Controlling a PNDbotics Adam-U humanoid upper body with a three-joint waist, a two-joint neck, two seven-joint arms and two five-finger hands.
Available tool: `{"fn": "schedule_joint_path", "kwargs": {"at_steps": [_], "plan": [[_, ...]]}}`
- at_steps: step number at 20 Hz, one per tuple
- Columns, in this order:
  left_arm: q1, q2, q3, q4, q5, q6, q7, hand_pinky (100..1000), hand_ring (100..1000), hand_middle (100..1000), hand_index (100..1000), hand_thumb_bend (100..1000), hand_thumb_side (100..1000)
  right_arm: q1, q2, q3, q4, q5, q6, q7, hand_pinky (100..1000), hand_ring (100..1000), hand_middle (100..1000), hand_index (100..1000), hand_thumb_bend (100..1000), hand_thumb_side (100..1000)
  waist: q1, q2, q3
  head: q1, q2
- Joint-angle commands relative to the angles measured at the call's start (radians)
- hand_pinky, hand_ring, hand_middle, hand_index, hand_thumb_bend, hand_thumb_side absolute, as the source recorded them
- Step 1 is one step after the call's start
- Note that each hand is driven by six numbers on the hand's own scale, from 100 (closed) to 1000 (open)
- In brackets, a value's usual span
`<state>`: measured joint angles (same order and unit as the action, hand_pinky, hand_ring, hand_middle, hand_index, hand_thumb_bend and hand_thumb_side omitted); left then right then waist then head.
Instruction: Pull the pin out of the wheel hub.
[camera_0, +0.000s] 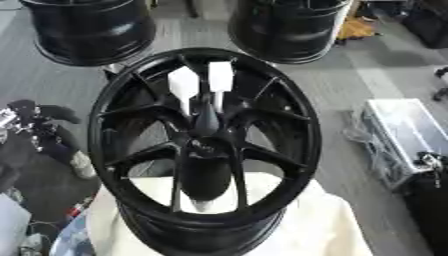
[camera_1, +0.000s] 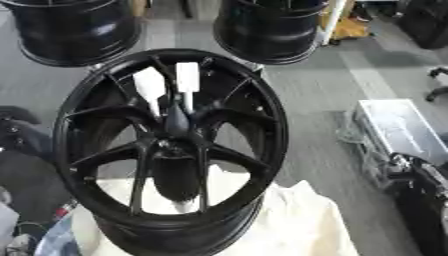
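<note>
- Nearest: cream cloth (camera_0: 332, 225) under the black wheel hub (camera_0: 206, 145); hub upright, centre view.
- At hub centre: two white-headed pins (camera_0: 184, 85) seated; extraction not yet begun; next, presumably a reach and pinch on one head.
- Hands: left hand (camera_0: 26, 117) apparently at left edge, fingers impossible to tell; right partly in view at right edge.
- Beyond: grey floor (camera_0: 367, 70); two more rims (camera_0: 87, 27).

A black spoked wheel hub (camera_1: 171, 150) is filling the middle of the frame, sitting on a pale cloth (camera_1: 297, 225) that is showing at the bottom. Two white pins (camera_1: 168, 82) are standing side by side among the spokes above the hub's centre. Two more black wheels (camera_1: 74, 30) are standing along the top edge, and a silver case (camera_1: 402, 130) is lying at the right.
</note>
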<state>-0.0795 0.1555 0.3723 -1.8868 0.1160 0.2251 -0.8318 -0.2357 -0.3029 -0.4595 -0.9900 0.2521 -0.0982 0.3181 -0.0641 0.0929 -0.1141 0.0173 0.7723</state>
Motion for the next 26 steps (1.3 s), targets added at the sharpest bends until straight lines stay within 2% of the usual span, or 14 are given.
{"fn": "schedule_joint_path", "kwargs": {"at_steps": [1,2,3,6,9,12,16,19,22,26], "plan": [[-0.004,0.004,-0.009,-0.013,-0.003,0.0,-0.013,592,537,671,757,100,931,0.043,0.035,-0.086,-0.094,-0.032,-0.036,-0.052,739,647,732,859,100,727,0.0,-0.015,0.008,-0.018,-0.002],[-0.004,0.004,-0.011,-0.013,-0.003,0.0,-0.015,592,537,671,757,100,931,0.061,0.05,-0.102,-0.12,-0.039,-0.052,-0.068,739,647,732,859,100,727,0.0,-0.016,0.012,-0.02,-0.002],[-0.003,0.003,-0.011,-0.013,-0.003,-0.001,-0.016,592,537,671,757,100,932,0.072,0.064,-0.108,-0.147,-0.046,-0.068,-0.085,727,618,695,846,100,712,0.001,-0.015,0.014,-0.02,-0.002],[-0.003,0.002,-0.01,-0.013,-0.004,-0.003,-0.017,592,537,670,757,100,932,0.094,0.1,-0.095,-0.227,-0.084,-0.117,-0.134,709,589,653,827,100,700,0.003,-0.014,0.015,-0.017,-0.002],[-0.006,0.002,-0.014,-0.012,-0.002,-0.004,-0.022,592,536,669,756,100,931,0.111,0.126,-0.054,-0.308,-0.132,-0.157,-0.184,692,560,609,801,100,680,0.003,-0.012,0.018,-0.02,-0.002],[-0.007,0.0,-0.016,-0.012,-0.001,-0.005,-0.025,592,536,669,756,100,931,0.119,0.135,0.011,-0.385,-0.179,-0.184,-0.231,687,554,599,791,100,692,0.005,-0.01,0.024,-0.026,-0.002],[-0.008,0.0,-0.02,-0.012,0.002,-0.006,-0.03,592,536,668,755,100,930,0.133,0.145,0.11,-0.488,-0.203,-0.169,-0.295,683,550,595,791,100,692,0.005,-0.01,0.031,-0.033,-0.002],[-0.008,-0.001,-0.022,-0.012,0.0,-0.006,-0.033,592,536,667,755,100,932,0.141,0.15,0.177,-0.557,-0.2,-0.132,-0.342,682,549,594,792,100,703,0.005,-0.008,0.034,-0.037,-0.002],[-0.009,-0.001,-0.024,-0.012,0.0,-0.005,-0.036,592,536,667,755,100,931,0.147,0.155,0.22,-0.587,-0.192,-0.1,-0.392,681,547,592,791,100,711,0.004,-0.008,0.038,-0.039,-0.002],[-0.009,-0.002,-0.024,-0.012,0.0,-0.004,-0.036,592,536,667,755,100,932,0.149,0.155,0.264,-0.591,-0.18,-0.084,-0.459,680,545,593,794,100,719,0.004,-0.009,0.041,-0.042,-0.002]]}}
